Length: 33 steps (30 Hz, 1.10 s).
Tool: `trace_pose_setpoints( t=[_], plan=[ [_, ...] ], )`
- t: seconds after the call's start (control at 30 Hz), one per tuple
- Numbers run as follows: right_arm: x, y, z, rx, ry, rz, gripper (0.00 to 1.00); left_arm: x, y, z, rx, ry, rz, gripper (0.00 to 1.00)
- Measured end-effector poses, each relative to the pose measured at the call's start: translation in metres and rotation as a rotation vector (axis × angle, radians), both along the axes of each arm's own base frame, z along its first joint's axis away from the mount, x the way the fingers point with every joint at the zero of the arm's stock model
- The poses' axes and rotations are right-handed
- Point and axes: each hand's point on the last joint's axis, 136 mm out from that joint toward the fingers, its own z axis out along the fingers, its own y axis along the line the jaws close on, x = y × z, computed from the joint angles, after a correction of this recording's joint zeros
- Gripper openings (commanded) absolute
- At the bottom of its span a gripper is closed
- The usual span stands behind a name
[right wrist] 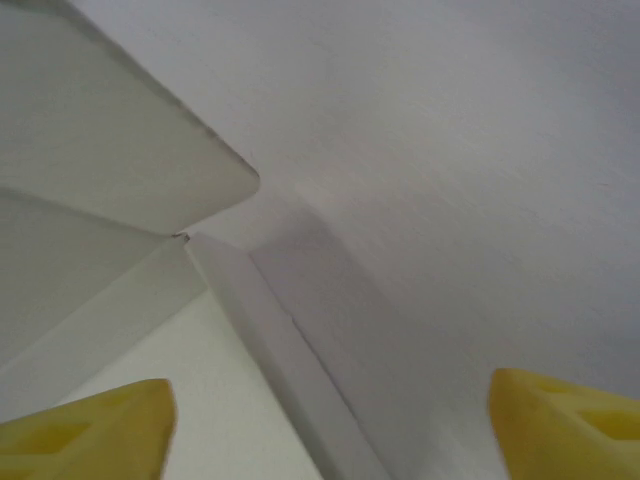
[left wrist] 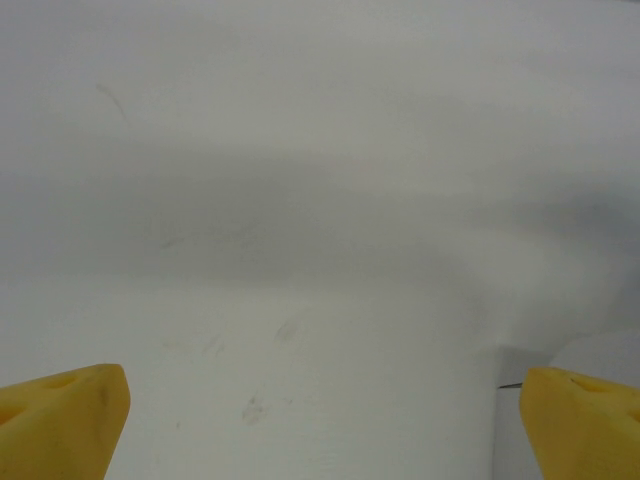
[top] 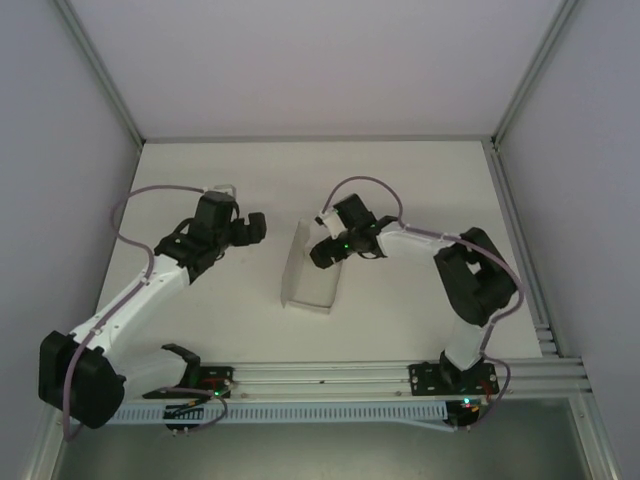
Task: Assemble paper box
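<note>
The paper box [top: 308, 272] is pale white card lying mid-table, its left panel standing up and a flat panel reaching toward the front. My right gripper [top: 325, 250] hovers at the box's upper right edge. In the right wrist view its yellow fingertips [right wrist: 90, 430] stand wide apart, open, with a creased panel [right wrist: 300, 350] and a rounded flap [right wrist: 130, 150] of the box ahead of and between them; no contact shows. My left gripper [top: 256, 228] is left of the box and apart from it, open [left wrist: 325, 425], with bare table between its fingers.
White enclosure walls [top: 60, 150] and metal corner posts [top: 100, 70] ring the white table [top: 420, 180]. An aluminium rail [top: 330, 378] runs along the near edge between the arm bases. Light purple cables [top: 135, 200] loop above both arms.
</note>
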Motion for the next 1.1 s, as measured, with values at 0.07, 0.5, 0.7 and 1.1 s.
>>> trace_pose_setpoints(
  t=[0.07, 0.5, 0.7, 1.1],
  plan=[
    [0.003, 0.005, -0.009, -0.017, 0.009, 0.012, 0.41, 0.0, 0.001, -0.002, -0.002, 0.008, 0.006, 1.0],
    [0.01, -0.047, -0.005, -0.164, -0.114, -0.323, 0.03, 0.011, 0.0, -0.004, 0.005, 0.013, 0.023, 1.0],
    [-0.007, -0.059, 0.004, -0.248, -0.198, -0.563, 0.02, 0.015, -0.002, 0.001, -0.012, -0.01, 0.028, 1.0],
    [-0.033, -0.074, -0.012, -0.205, -0.163, -0.813, 0.34, 0.014, -0.02, 0.02, -0.074, -0.079, -0.079, 1.0]
  ],
)
